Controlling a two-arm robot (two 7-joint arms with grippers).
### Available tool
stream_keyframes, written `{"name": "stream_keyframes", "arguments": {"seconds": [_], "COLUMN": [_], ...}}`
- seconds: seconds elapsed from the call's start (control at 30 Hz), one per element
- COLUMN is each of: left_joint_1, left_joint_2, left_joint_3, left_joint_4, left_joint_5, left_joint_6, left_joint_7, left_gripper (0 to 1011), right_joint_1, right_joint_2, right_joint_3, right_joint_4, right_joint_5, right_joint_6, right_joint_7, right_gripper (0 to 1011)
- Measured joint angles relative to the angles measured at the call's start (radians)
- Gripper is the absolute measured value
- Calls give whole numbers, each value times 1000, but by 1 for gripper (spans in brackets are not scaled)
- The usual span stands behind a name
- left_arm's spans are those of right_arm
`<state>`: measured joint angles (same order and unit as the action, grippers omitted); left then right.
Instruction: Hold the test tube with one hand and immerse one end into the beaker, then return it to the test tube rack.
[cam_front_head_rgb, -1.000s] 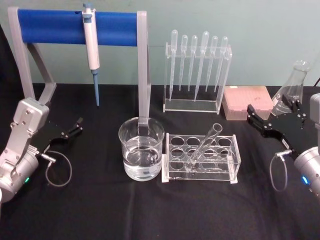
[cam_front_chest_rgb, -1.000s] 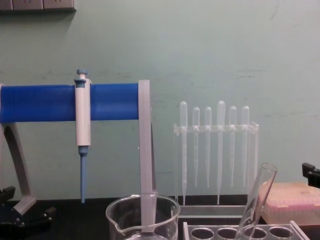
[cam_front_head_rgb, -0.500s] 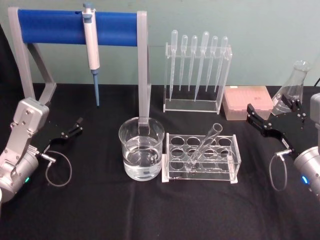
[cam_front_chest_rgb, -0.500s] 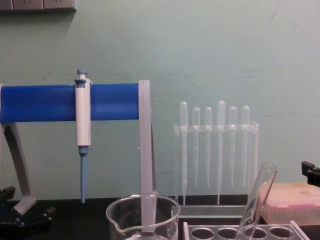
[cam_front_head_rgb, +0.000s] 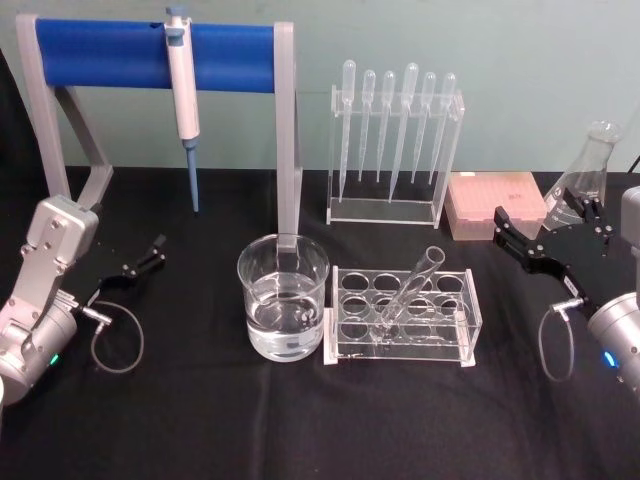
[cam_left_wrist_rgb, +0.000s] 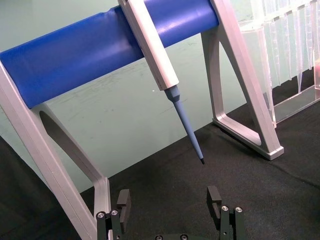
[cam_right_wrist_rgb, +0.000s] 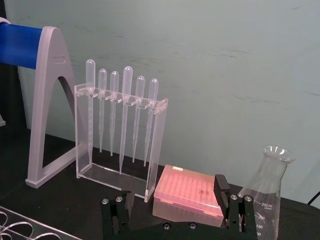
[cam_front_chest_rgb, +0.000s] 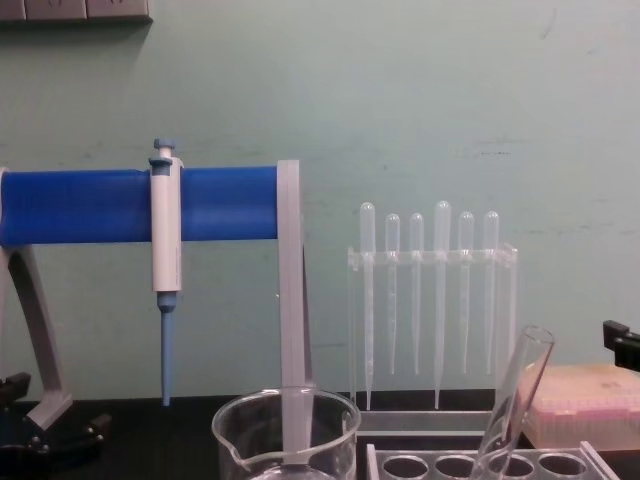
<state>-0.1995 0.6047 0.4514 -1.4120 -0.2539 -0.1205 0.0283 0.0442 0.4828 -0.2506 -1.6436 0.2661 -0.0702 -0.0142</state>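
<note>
**Tube in rack, both grippers empty: risks before the pick**

We note the test tube (cam_front_head_rgb: 410, 290) leaning in the clear acrylic tube rack (cam_front_head_rgb: 460, 345), base in a middle well, open rim tilted toward the far right. The beaker (cam_front_head_rgb: 283, 310) stands just left of the rack, close to its end wall, partly filled with clear liquid.

Our right gripper (cam_front_head_rgb: 545, 232) hangs to the right of the rack, well apart from the tube, fingers spread with nothing between them. In the right wrist view the gap between the fingers faces the pink tip box (cam_right_wrist_rgb: 187, 192); the Erlenmeyer flask (cam_right_wrist_rgb: 265, 195) stands outside the right finger. Our left gripper (cam_front_head_rgb: 140, 262) sits low at the left of the table, also spread and empty, near the foot of the blue pipette stand (cam_front_head_rgb: 150, 50).

Judgement: the grasp has not begun; we expect the right arm to take it, being nearer the rim.

Hazards from here:
- The tube leans, so a level approach could strike the rim and tip it across the wells.
- Smooth glass may slip between flat fingers if pinched too near the rim.
- A skewed lift could drag the light rack into the beaker.
- The flask stands close behind the right gripper; a wide swing could knock it.
</note>
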Motion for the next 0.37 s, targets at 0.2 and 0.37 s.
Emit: {"name": "stream_keyframes", "arguments": {"seconds": [0.2,0.37], "left_joint_1": [0,0], "left_joint_2": [0,0], "left_joint_3": [0,0], "left_joint_4": [0,0], "left_joint_5": [0,0], "left_joint_6": [0,0], "left_joint_7": [0,0], "left_gripper": [1000,1000], "right_joint_1": [0,0], "right_joint_2": [0,0], "right_joint_3": [0,0], "right_joint_4": [-1,-1], "right_joint_5": [0,0], "right_joint_6": [-1,-1], "right_joint_7": [-1,-1], "right_gripper": [1002,1002]}}
